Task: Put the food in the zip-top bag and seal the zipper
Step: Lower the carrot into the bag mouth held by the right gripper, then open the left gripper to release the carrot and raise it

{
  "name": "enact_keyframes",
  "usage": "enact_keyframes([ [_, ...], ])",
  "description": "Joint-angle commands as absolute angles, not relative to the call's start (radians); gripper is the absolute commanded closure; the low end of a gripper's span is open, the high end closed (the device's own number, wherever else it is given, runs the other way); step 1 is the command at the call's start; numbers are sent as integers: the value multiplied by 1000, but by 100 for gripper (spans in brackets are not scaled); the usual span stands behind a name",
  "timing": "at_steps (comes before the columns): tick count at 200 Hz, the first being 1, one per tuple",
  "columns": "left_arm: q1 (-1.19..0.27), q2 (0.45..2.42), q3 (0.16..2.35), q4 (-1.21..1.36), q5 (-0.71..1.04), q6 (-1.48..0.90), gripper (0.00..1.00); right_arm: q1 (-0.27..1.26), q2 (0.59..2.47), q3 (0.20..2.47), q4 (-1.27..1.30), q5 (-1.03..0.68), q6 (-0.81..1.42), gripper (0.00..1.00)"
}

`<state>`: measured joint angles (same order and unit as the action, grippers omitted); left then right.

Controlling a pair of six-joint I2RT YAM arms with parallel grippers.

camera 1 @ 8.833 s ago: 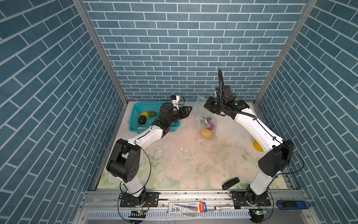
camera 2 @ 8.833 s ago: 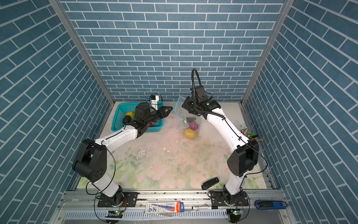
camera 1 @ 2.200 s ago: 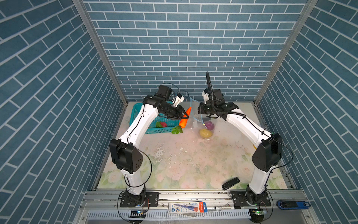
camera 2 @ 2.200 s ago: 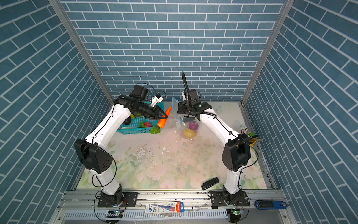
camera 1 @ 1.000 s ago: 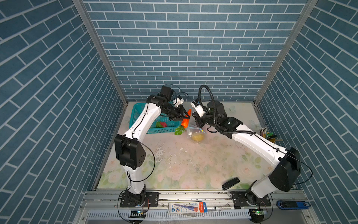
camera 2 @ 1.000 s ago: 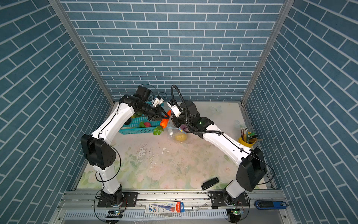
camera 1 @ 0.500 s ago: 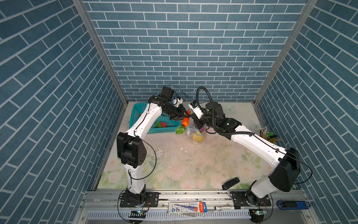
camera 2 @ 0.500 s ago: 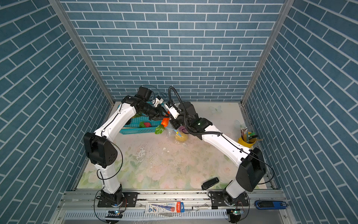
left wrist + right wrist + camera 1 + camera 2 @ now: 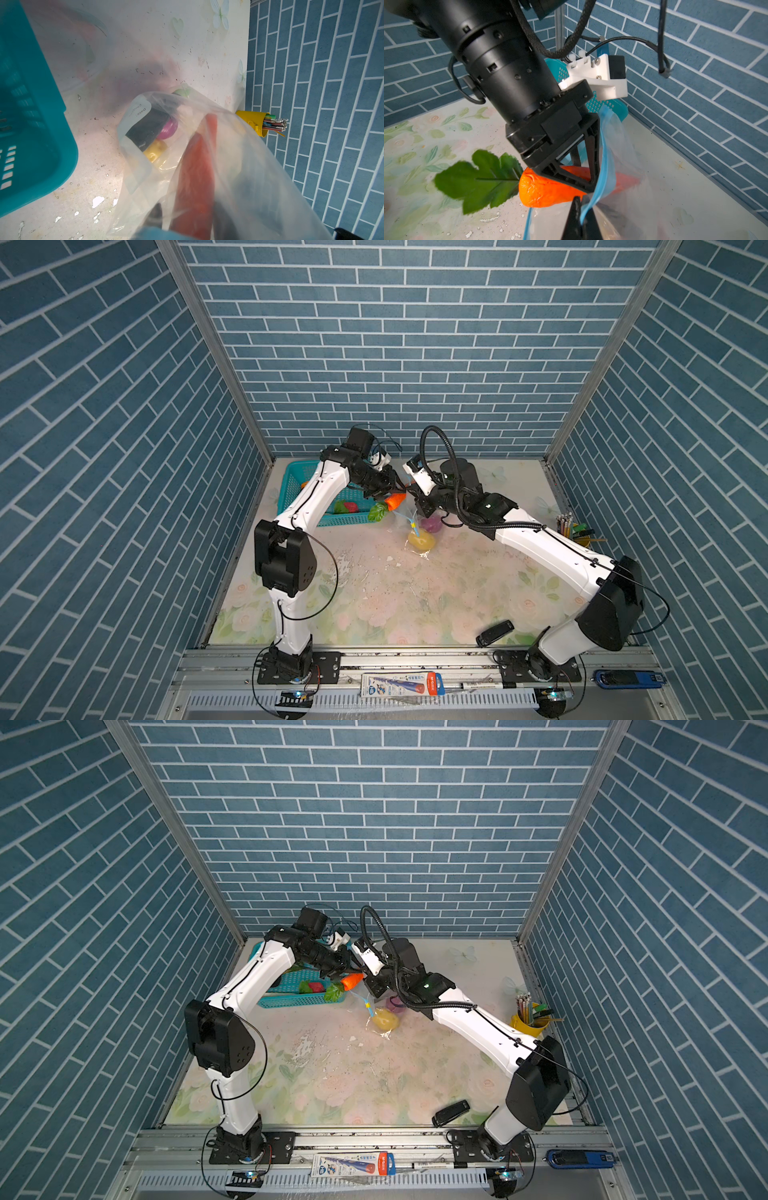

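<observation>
While my right hand [image 9: 581, 206] pinches the zipper [image 9: 608, 155], my left hand [image 9: 583, 175] clamps the carrot [image 9: 546, 191], tip pointing right into the zip-top bag [image 9: 643, 207], leaves trailing left.

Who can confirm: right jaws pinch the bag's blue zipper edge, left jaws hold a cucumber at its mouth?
Not a cucumber: left jaws hold an orange carrot at the bag mouth; right wrist view shows it. Right jaws do pinch the zipper edge.

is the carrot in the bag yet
Partway in. In the right wrist view the carrot has its tip past the zipper, inside the bag; its thick end, held by the left gripper, and leaves are outside.
</observation>
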<state>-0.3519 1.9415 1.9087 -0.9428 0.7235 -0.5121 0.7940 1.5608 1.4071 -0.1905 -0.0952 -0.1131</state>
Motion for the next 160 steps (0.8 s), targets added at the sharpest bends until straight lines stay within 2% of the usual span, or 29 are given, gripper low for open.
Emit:
enact_keyframes([
  [1, -358, 1958, 1931, -922, 710, -524, 55, 803, 1565, 1402, -144, -118, -152, 100],
  [55, -358, 1945, 1973, -955, 696, -480, 43, 803, 1560, 1398, -143, -99, -153, 100],
  [160, -321, 1893, 1970, -954, 747, -461, 36, 760, 1565, 1442, -173, -81, -25, 100],
])
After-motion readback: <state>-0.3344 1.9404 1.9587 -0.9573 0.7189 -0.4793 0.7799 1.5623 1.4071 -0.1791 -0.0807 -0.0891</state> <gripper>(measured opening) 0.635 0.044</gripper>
